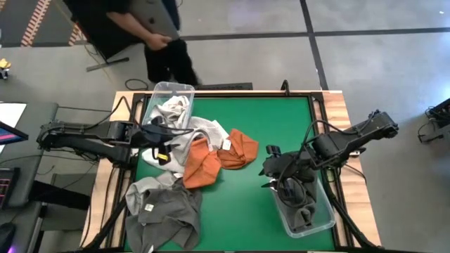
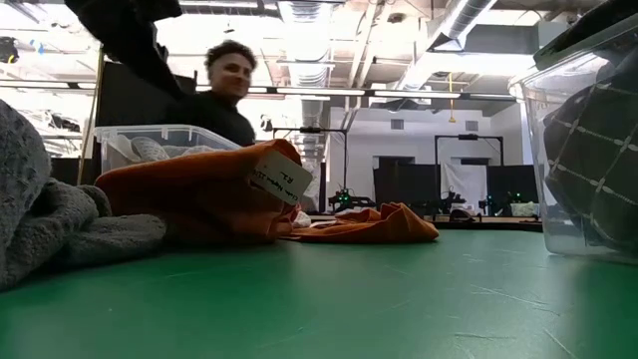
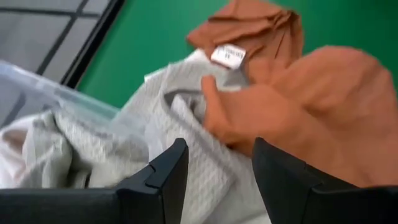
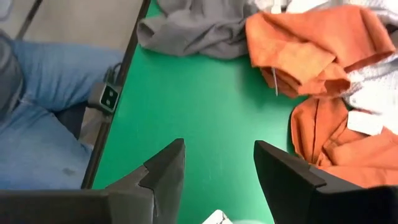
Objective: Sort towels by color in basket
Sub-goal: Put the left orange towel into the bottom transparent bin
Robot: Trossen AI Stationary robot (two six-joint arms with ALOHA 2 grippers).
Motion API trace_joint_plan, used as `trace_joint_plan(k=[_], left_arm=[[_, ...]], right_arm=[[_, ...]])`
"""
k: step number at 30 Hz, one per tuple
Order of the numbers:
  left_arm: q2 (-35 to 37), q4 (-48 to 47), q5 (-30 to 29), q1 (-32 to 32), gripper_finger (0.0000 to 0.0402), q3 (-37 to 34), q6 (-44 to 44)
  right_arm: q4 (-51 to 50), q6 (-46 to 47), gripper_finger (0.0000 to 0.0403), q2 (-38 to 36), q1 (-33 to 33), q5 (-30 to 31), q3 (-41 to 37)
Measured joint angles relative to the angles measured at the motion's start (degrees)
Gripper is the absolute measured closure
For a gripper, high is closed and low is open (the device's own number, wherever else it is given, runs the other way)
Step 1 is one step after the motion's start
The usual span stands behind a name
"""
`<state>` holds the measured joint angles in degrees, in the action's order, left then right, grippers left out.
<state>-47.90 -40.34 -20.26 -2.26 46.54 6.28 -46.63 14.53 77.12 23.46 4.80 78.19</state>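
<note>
At the near table edge lies one crumpled dark grey towel (image 1: 163, 214). Behind it, two soft rust orange towels (image 1: 214, 158) lie in folds on the green mat (image 1: 281, 126). The left gripper (image 1: 163, 133) is spread above a pale waffle-textured towel (image 3: 186, 124). The right gripper (image 1: 271, 169) is spread, empty. There are two clear plastic bins (image 1: 184, 89).

Two dark jointed arms (image 1: 84, 137), black cables trailing.
Matte black angular fingers (image 3: 165, 177) with stepped edges; yellow tag near left wrist.
</note>
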Motion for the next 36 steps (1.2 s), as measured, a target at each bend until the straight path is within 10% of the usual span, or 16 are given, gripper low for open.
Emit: trace_joint_plan(k=[16, 36], left_arm=[[-2.5, 3.9, 6.2, -0.1, 0.0234, 0.0, -0.1], [-31.3, 20.8, 2.1, -14.3, 0.0174, 0.0, -15.5]], right_arm=[[3.0, 1.9, 0.0182, 0.0, 0.0, 0.0, 0.0], [1.6, 2.1, 0.0182, 0.0, -1.1, 0.1, -0.3]])
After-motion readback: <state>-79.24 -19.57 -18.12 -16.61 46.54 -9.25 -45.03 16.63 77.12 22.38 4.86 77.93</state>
